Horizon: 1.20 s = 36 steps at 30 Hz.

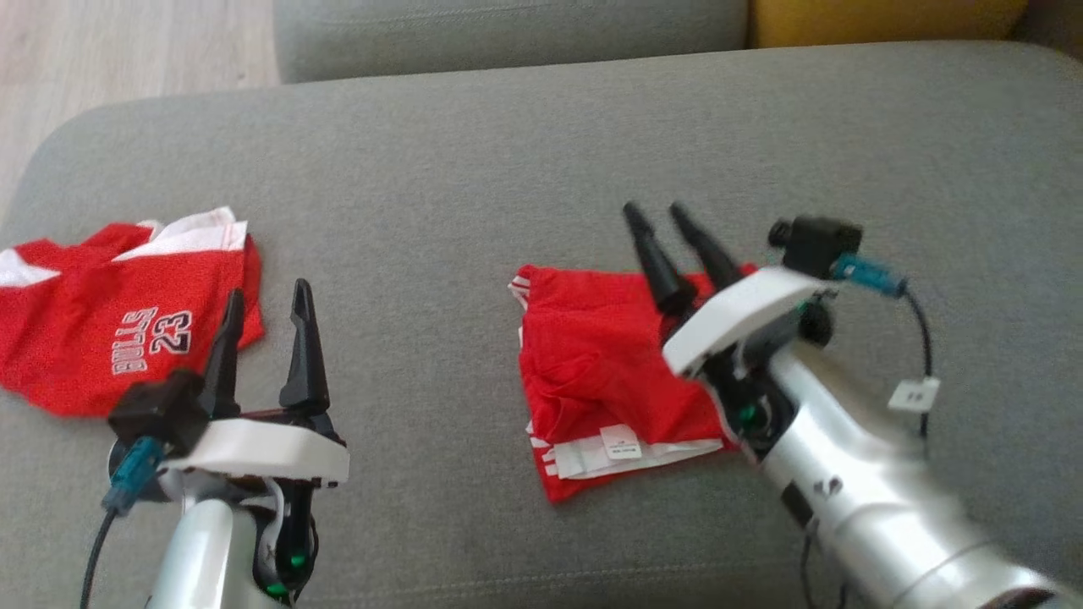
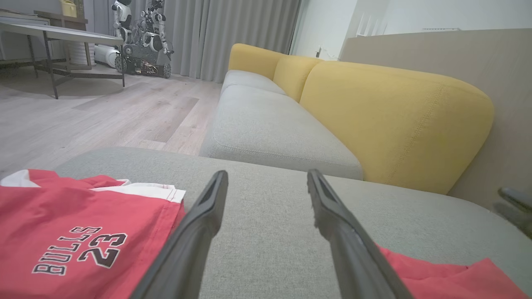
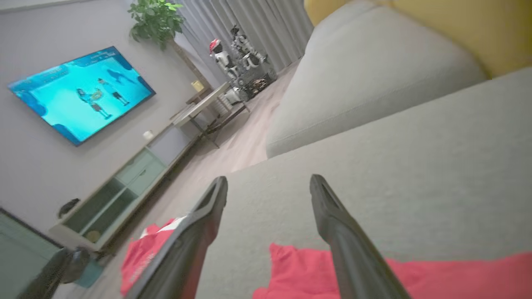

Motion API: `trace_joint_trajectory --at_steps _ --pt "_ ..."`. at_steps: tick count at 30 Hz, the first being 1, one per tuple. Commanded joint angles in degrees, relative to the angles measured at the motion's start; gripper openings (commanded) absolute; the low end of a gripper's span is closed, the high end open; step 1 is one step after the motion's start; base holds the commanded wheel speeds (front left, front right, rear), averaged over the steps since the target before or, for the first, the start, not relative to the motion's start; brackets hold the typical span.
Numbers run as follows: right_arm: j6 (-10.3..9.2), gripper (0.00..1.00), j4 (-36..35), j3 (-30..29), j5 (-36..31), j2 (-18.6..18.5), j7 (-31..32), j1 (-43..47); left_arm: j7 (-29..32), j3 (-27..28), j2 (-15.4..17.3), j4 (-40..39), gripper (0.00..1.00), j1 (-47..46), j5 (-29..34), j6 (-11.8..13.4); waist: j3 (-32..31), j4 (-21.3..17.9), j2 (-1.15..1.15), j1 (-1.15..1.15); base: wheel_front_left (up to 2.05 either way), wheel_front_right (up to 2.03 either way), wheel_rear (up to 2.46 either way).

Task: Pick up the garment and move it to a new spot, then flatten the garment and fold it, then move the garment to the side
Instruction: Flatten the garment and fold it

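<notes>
A red garment lies folded into a rough square on the grey sofa seat, white trim and a label along its near edge. My right gripper hovers over its far right part, tilted left, fingers open and holding nothing. The right wrist view has this gripper above the garment's red edge. My left gripper stands open and empty to the garment's left. In the left wrist view, the left gripper points across the seat, with the garment's corner at the lower right.
A second red garment printed BULLS 23 lies folded at the seat's left edge, just left of my left gripper. Yellow back cushions and another grey seat lie beyond. Wooden floor borders the sofa's left side.
</notes>
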Motion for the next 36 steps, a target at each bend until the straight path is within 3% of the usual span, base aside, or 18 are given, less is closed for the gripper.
trace_joint_trajectory --at_steps 1,8,20,26,36 --pt "-0.04 1.00 0.02 -1.66 -3.91 0.73 -1.04 -3.14 -0.70 1.74 0.25 -2.10 1.00 -1.17 -0.17 0.30 -0.64 -0.91 0.00 0.00 0.00 0.00 0.00" --pt "-0.04 1.00 2.71 -12.66 -19.30 -1.68 -0.66 -4.18 -0.70 1.42 0.24 -2.70 1.00 -0.76 -0.20 0.61 -0.96 -2.42 0.00 0.00 0.00 0.00 0.00" --pt "-0.04 1.00 -11.12 -26.96 -38.18 -6.53 -1.99 11.30 -0.70 0.77 0.24 -2.69 1.00 -0.59 0.70 -0.09 -0.24 -2.69 0.00 0.00 0.00 0.00 0.00" --pt "-0.04 1.00 -18.38 -35.86 -47.13 -4.00 -3.04 19.01 -0.70 1.10 0.24 -2.46 1.00 1.18 1.69 0.00 -0.87 -2.69 0.00 0.00 0.00 0.00 0.00" --pt "-0.04 1.00 -25.52 -39.01 -51.47 -1.00 -0.19 23.23 -0.70 0.73 0.24 -4.21 1.00 2.29 1.52 0.88 -1.46 -2.62 0.00 0.00 0.00 0.00 0.00"
